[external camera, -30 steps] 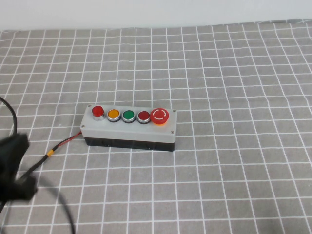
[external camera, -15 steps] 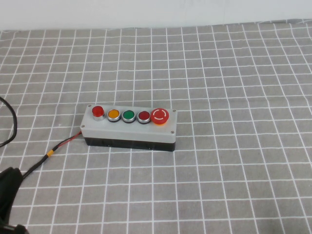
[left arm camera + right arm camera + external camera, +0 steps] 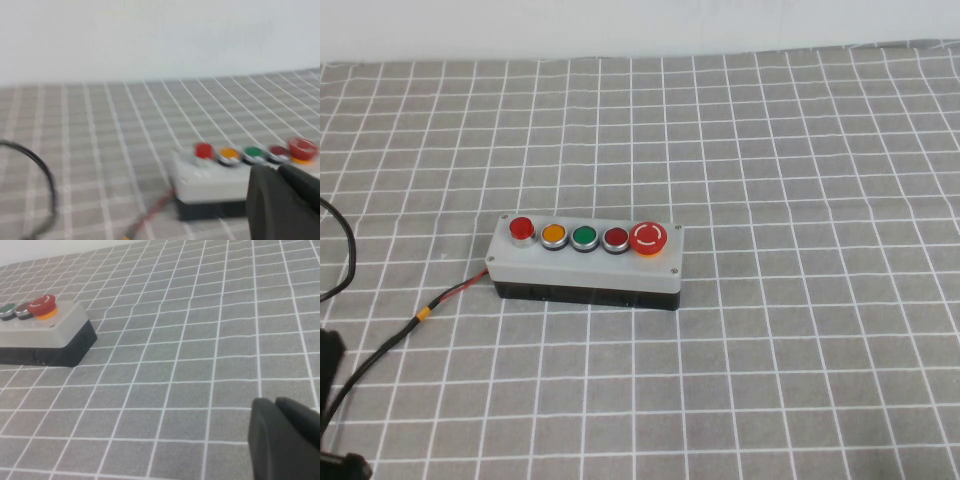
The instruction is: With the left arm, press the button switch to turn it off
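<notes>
The button switch [image 3: 585, 263] lies near the middle of the grey checked tablecloth [image 3: 800, 340], with its long side running from 9 o'clock to 3 o'clock in the high view. It is a long grey box on a black base. On its top there is a row of small buttons: a red button [image 3: 520, 228] at the 9 o'clock end, then an orange button [image 3: 553, 235], a green button [image 3: 584, 237] and a dark-red button [image 3: 615, 238], and at the 3 o'clock end the larger red mushroom button [image 3: 648, 238]. A thin red-black wire [image 3: 445, 298] with a yellow tag [image 3: 421, 316] leaves the box at its 9 o'clock end and runs toward 8 o'clock. The left gripper [image 3: 328, 410] shows only as a dark shape at the 8 o'clock corner of the high view, well apart from the switch and touching nothing; from its own wrist camera the left gripper [image 3: 286, 206] appears as a blurred black mass with the box behind it, and its jaws are closed, holding nothing. A black cable [image 3: 342, 250] curves at the 9 o'clock edge. The right gripper [image 3: 285, 440] is seen only from its wrist camera, above bare cloth and well apart from the switch [image 3: 42, 332]; its two fingers lie pressed together, holding nothing
</notes>
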Controlling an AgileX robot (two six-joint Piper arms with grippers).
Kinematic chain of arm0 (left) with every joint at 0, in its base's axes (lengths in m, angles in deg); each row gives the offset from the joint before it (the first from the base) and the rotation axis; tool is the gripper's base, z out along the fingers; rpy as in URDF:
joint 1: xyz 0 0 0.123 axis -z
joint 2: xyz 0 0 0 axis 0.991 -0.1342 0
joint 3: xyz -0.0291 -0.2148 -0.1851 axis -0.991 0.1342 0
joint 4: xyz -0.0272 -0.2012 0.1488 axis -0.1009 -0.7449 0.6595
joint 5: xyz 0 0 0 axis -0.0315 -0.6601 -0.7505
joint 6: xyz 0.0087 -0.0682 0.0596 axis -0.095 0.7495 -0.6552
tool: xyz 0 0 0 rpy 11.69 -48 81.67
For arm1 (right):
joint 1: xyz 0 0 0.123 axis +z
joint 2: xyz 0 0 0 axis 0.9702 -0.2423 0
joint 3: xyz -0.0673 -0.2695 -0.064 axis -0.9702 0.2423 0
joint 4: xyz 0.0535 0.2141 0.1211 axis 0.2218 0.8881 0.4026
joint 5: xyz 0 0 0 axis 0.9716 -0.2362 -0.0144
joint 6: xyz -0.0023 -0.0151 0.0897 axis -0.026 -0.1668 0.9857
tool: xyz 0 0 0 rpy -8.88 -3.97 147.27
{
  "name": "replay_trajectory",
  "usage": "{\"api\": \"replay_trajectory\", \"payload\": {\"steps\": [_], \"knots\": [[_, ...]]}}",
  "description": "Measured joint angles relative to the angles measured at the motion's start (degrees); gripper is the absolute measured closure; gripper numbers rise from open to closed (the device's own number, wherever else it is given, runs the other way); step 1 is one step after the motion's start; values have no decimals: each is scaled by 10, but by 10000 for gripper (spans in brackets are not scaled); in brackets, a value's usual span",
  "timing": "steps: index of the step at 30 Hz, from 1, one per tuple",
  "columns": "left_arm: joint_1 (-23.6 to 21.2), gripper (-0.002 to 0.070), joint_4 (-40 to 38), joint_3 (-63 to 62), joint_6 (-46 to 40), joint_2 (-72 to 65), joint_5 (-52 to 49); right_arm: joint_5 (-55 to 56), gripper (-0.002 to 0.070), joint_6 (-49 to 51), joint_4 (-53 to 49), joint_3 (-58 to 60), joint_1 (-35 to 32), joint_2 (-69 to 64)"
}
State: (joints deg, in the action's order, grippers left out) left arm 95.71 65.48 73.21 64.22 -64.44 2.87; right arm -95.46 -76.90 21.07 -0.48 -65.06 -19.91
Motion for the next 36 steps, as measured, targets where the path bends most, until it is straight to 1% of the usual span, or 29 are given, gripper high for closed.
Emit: {"api": "replay_trajectory", "payload": {"steps": [2, 6, 9, 12, 14, 18, 29, 31, 36], "knots": [[0, 678, 38, 22, 12, 14, 46, 0, 694, 0, 0, 0, 0, 0], [0, 678, 112, 75, 63, 66, 127, 0, 694, 0, 0, 0, 0, 0], [-1, 678, 148, 114, 83, 103, 150, 0, 694, 0, 0, 0, 0, 0], [-11, 678, 171, 135, 98, 130, 149, 0, 694, 0, 0, 0, 0, 0], [-24, 678, 176, 137, 103, 146, 134, 0, 694, 0, 0, 0, 0, 0], [-48, 678, 180, 137, 109, 165, 71, 0, 694, 0, 0, 0, 0, 0], [-52, 678, 195, 137, 167, 168, -120, 0, 694, 0, 0, 0, 0, 0], [-52, 678, 195, 137, 168, 168, -136, 0, 694, 0, 0, 0, 0, 0], [-52, 678, 195, 137, 168, 168, -138, 0, 694, 0, 0, 0, 0, 0]]}}
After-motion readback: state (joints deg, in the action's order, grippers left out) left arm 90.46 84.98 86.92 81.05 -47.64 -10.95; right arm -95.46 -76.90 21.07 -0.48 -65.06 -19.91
